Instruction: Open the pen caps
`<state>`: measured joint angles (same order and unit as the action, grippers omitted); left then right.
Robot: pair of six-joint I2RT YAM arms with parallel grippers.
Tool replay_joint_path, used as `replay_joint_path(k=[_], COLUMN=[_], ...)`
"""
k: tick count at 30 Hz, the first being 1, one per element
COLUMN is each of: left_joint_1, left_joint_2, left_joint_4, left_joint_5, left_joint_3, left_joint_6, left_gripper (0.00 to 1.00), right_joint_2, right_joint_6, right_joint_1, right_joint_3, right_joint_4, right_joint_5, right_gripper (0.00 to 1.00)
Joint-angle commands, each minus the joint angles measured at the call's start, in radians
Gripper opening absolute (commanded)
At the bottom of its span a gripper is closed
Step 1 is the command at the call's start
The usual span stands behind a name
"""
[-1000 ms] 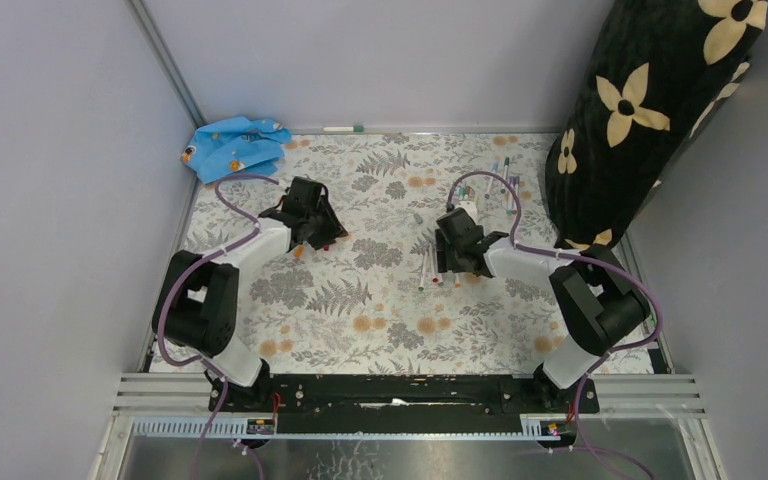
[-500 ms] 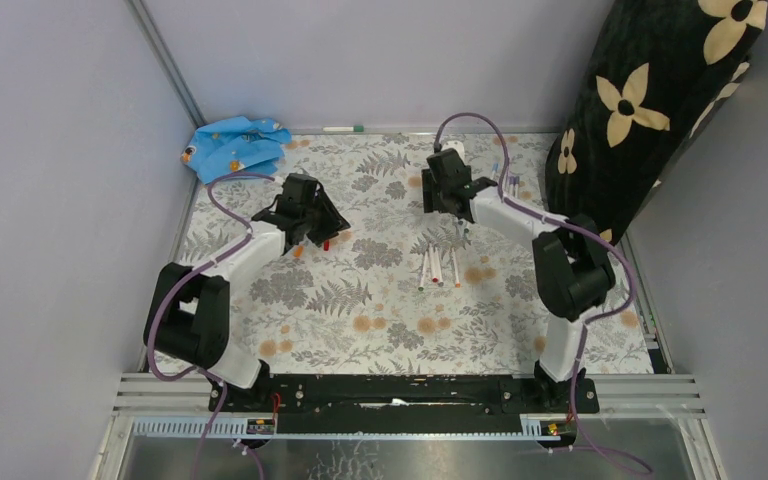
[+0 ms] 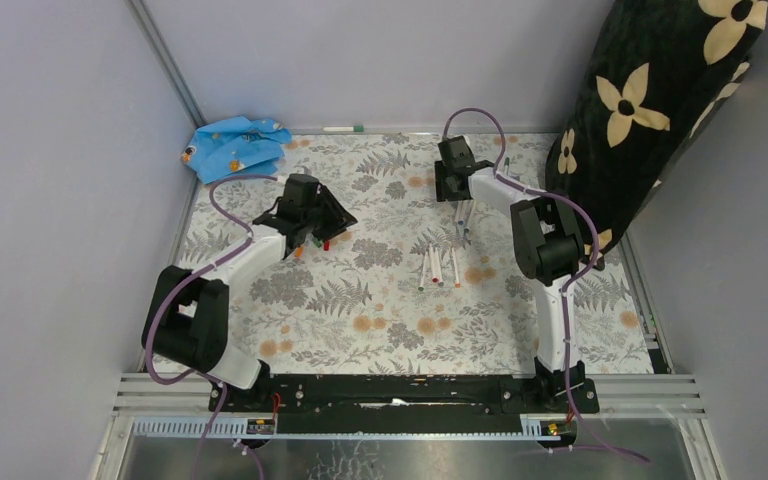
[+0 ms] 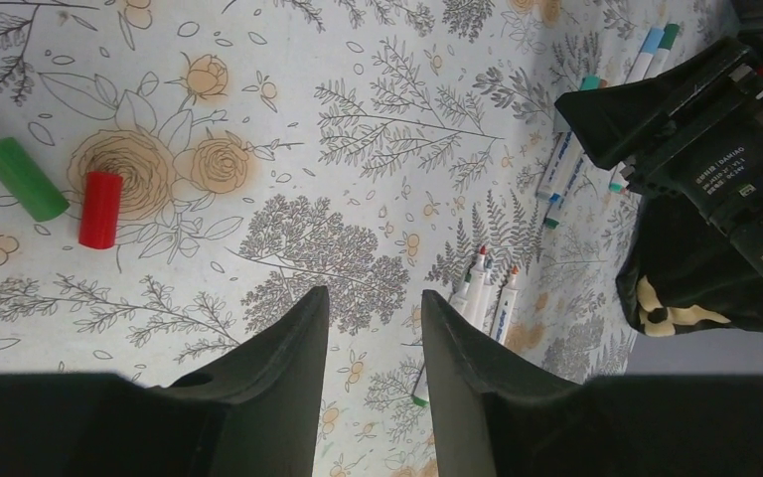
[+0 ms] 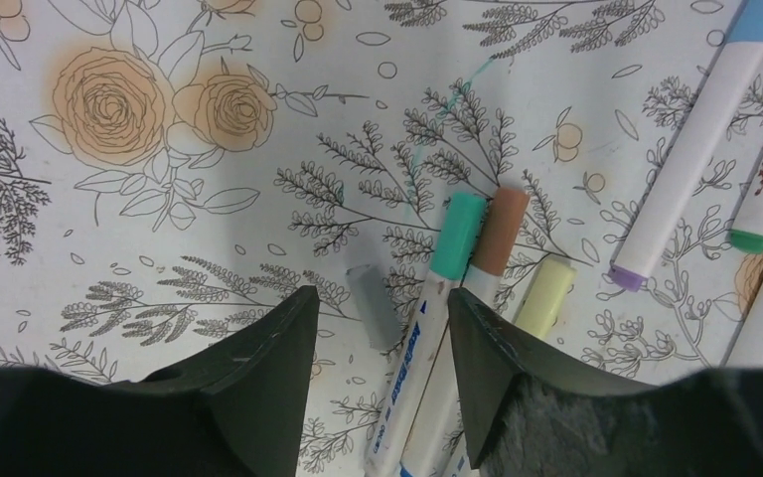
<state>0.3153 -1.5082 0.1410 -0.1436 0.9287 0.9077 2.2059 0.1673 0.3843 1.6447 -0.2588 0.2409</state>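
My left gripper (image 4: 373, 298) is open and empty above the floral mat; it also shows in the top view (image 3: 328, 218). A green cap (image 4: 22, 179) and a red cap (image 4: 99, 209) lie loose to its left. Four uncapped pens (image 4: 482, 288) lie side by side mid-table (image 3: 438, 266). My right gripper (image 5: 381, 298) is open and empty, low over a loose grey cap (image 5: 373, 306). Beside it lie a teal-capped pen (image 5: 437, 298), a brown-capped pen (image 5: 497, 234) and a yellow cap (image 5: 544, 295). More capped pens (image 5: 690, 149) lie to the right. In the top view the right gripper (image 3: 457, 186) is at the far side.
A blue cloth (image 3: 235, 146) lies in the far left corner. A black flowered cushion (image 3: 650, 110) leans at the far right. A marker (image 3: 343, 129) lies along the back wall. Grey walls enclose the mat on three sides.
My right arm has swung from the uncapped pens mid-table to the far side, over the capped pens. My left gripper has shifted slightly right.
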Motion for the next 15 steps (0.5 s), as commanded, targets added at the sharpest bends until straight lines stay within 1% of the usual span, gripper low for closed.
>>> replay_joint_path(k=[1,3,8,11,13,15], left_joint_1=[0.009,0.01,0.011,0.013,0.014,0.015], left_joint_2=[-0.017,-0.022,-0.023,-0.022,-0.019,-0.02], left_joint_4=[-0.077,-0.081,-0.087,-0.09,-0.092,-0.093], left_joint_5=[-0.013,-0.014,-0.013,-0.014,-0.014,-0.013], left_joint_3=[-0.012,-0.011,-0.017,-0.023,-0.028,-0.032], left_joint_6=[0.013,0.013,0.014,0.013,0.014,0.011], left_gripper=[0.45,0.45,0.45,0.45,0.45,0.45], right_joint_2=[0.005,0.009,-0.031,-0.03,-0.036,-0.044], right_joint_6=[-0.028,-0.025,-0.001,0.01,0.019,0.026], right_joint_1=[-0.006,-0.007,-0.008,-0.008,-0.01,-0.012], right_joint_3=[0.06,0.055,-0.016,-0.02,-0.032,-0.04], right_joint_4=[0.001,0.0,0.044,0.042,0.055,0.072], right_joint_5=[-0.032,-0.03,-0.024,-0.007,-0.003,-0.003], right_gripper=[0.55,0.54,0.54,0.54,0.5,0.44])
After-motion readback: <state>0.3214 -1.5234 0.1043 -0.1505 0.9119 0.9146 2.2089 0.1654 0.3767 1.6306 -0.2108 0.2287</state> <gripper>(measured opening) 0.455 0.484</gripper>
